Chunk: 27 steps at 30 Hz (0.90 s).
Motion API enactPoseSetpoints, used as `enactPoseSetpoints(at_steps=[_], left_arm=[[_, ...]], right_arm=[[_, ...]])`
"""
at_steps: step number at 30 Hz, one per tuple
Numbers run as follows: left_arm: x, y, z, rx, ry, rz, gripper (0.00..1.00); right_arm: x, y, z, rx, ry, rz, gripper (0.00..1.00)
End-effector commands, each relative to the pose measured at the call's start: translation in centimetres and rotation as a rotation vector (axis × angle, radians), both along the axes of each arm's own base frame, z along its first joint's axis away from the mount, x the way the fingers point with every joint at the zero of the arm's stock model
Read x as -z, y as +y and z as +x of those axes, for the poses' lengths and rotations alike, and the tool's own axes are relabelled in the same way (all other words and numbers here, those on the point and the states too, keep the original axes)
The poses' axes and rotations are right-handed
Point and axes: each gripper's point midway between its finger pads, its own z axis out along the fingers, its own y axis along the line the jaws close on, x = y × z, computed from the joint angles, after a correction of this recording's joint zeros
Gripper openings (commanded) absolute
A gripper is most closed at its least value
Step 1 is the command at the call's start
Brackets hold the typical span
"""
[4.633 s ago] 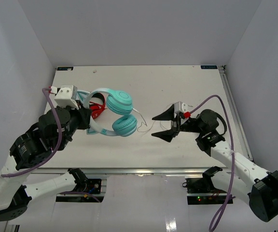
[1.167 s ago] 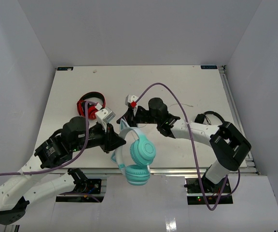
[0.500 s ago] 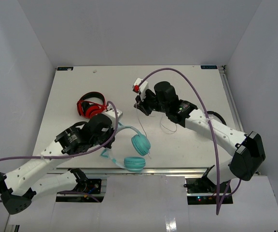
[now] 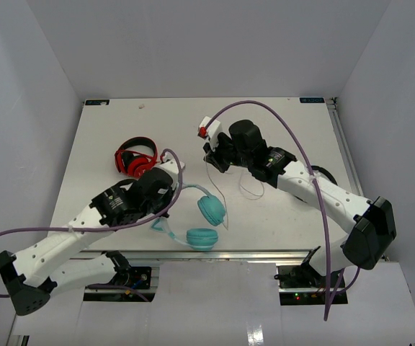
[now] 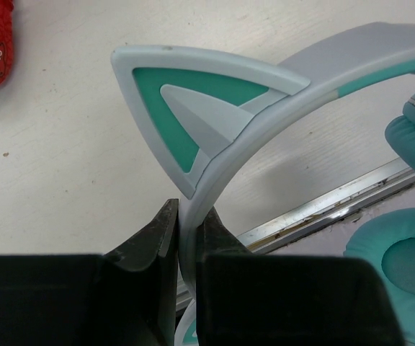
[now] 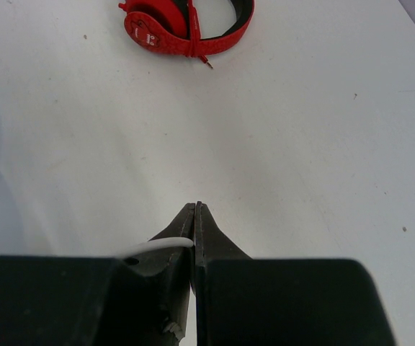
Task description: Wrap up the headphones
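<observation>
My left fingers [image 5: 150,241] clench the smooth, pale, cat-eared band [image 5: 380,54] of the teal headphones [image 4: 211,210], whose round padded cups sit near the front edge of the matte white counter [image 4: 279,122]. My right fingers [image 6: 218,249] pinch the thin white cord [image 6: 157,247].

The table [image 4: 121,122] is lit brightly and evenly from overhead, and only soft, pale shadows are cast under the arms; no harsh glare is seen. In the left wrist view the headphones [image 5: 215,108] are rendered sharply, while the dark fingers [image 5: 146,249] of the left gripper [image 5: 189,216] are softened (too near the lens). In the right wrist view the cord [image 6: 157,247] is slightly blurred, and a pale smear at the left edge cannot be identified.
</observation>
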Motion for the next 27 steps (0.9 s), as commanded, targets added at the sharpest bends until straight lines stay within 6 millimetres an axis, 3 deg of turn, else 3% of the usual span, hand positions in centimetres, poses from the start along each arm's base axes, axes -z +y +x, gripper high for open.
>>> enactPoseSetpoints(at_steps=[1,6,11,15,27], left_arm=[[-7.5,-0.1,-0.6,-0.014,-0.163,-0.275,0.00],[-12.6,0.7,-1.6,-0.005,-0.253,-0.429,0.00],[-15.0,-0.7,-1.7,0.057,-0.306,-0.526,0.00],[-16.2,-1.8,-1.3,0.084,-0.336,-0.560,0.00],[-16.8,-5.3,-0.1,0.163,-0.346,-0.598,0.00]], right_arm=[[0.0,0.0,0.9,0.043,-0.018,0.032,0.08],[1.3,1.6,-0.2,-0.005,0.059,0.112,0.08],[1.8,4.6,-1.3,-0.089,0.137,0.201,0.08],[2.0,6.5,-1.8,-0.114,0.150,0.232,0.08],[3.8,9.1,-1.8,-0.097,0.213,0.268,0.08]])
